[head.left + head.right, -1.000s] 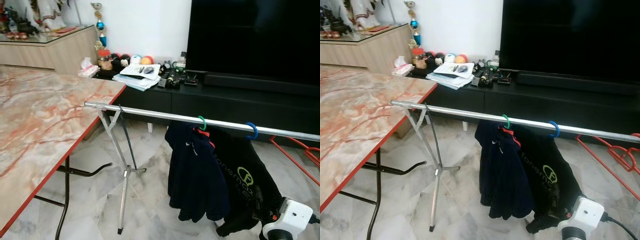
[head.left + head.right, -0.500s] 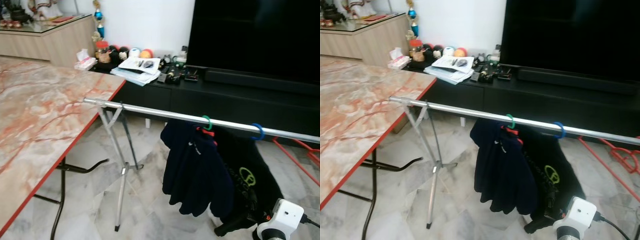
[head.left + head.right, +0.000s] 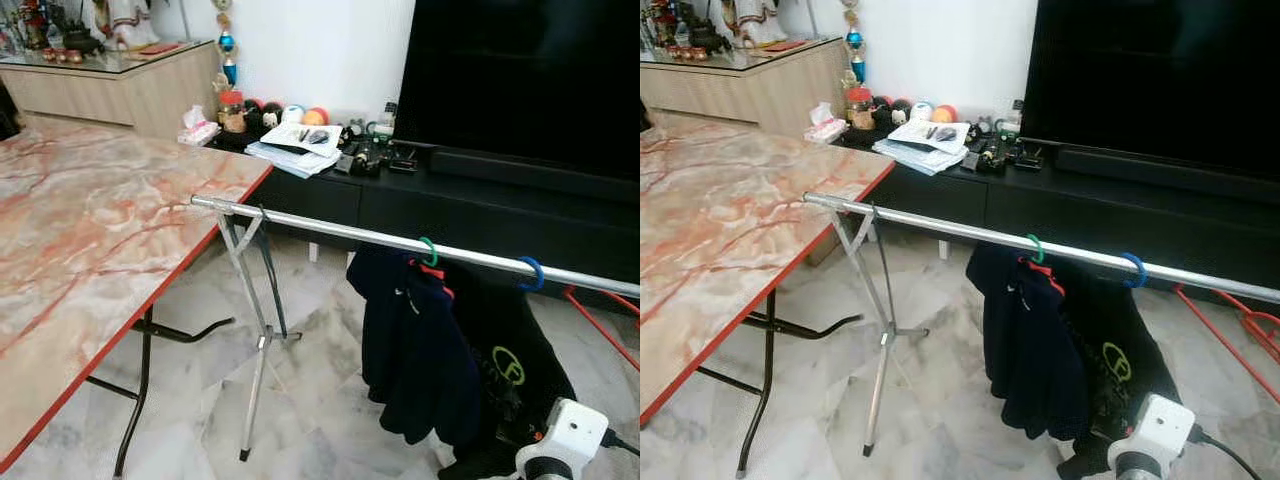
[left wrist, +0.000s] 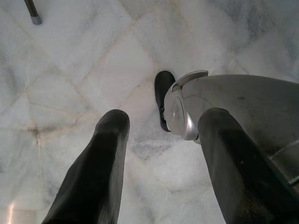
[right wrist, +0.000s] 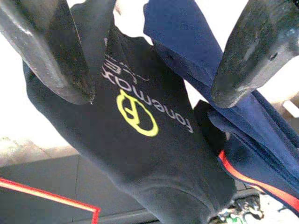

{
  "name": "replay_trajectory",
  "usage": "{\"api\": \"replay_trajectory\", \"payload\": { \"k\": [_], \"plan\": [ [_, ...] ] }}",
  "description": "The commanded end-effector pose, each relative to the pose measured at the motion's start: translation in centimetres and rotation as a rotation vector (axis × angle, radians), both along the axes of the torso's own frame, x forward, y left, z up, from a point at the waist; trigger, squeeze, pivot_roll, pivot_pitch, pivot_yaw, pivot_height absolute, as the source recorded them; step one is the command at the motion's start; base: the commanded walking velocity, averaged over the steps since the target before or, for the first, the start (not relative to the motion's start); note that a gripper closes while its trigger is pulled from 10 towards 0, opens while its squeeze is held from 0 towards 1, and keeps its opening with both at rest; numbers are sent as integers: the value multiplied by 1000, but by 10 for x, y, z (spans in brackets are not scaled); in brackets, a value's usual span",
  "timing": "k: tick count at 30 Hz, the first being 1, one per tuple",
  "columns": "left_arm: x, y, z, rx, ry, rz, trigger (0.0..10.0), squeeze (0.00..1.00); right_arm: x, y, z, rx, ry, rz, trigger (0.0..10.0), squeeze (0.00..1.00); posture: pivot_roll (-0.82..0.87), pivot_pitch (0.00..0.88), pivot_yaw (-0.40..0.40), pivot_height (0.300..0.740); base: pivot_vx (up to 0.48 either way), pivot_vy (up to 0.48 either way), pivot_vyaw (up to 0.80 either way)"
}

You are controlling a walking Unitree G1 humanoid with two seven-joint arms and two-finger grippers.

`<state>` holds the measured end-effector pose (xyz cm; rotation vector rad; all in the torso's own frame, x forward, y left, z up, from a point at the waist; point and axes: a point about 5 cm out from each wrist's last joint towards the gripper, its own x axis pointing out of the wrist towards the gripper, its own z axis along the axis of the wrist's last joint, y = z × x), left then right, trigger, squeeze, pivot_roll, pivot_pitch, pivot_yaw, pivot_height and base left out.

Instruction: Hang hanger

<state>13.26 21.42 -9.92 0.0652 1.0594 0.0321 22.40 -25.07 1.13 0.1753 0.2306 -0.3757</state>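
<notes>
Right wrist view: right pincer (image 5: 149,56) wide open, empty, facing black logo shirt (image 5: 140,140) hung on silver rail (image 3: 400,240); release done, withdrawal next. Left pincer (image 4: 163,158) open, idle.

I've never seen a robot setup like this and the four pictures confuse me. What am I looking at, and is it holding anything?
This is a walking humanoid robot with two arms, each ending in two long black fingers. Two pictures come from its head, looking down at a silver clothes rail carrying a navy blue jacket on a green hanger hook and a black printed shirt on a blue hanger hook, beside a marble-patterned table with a red edge. The other two come from wrist cameras. The left gripper hangs open over the marble floor; the right gripper is open, facing the shirt. Neither holds anything.
</notes>
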Motion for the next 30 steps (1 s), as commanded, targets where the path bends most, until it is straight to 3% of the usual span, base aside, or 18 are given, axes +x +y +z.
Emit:
{"api": "replay_trajectory", "payload": {
  "k": [1, 5, 21, 30],
  "plan": [
    [-2, -2, -1, 3, 14, -19, 10000, 0, -1, -4, 1, -14, -2, -15, 10000, 0, 111, 0, -3, 740, 0, -472, 0],
    [-2, -2, -1, 6, 16, -20, 10000, 0, -1, -4, 0, -14, 0, -15, 10000, 0, 112, 0, -3, 740, 0, -454, 0],
    [-2, -1, -1, 4, 22, -4, 10000, 0, 1, -5, -2, -16, 3, -35, 10000, 0, 116, 11, -3, 740, 0, 0, 0],
    [-3, -1, -2, 2, 22, 19, 10000, 0, -3, 3, -3, -12, -8, -4, 10000, 0, 119, 14, -7, 740, 0, 0, 0]
  ]
}}
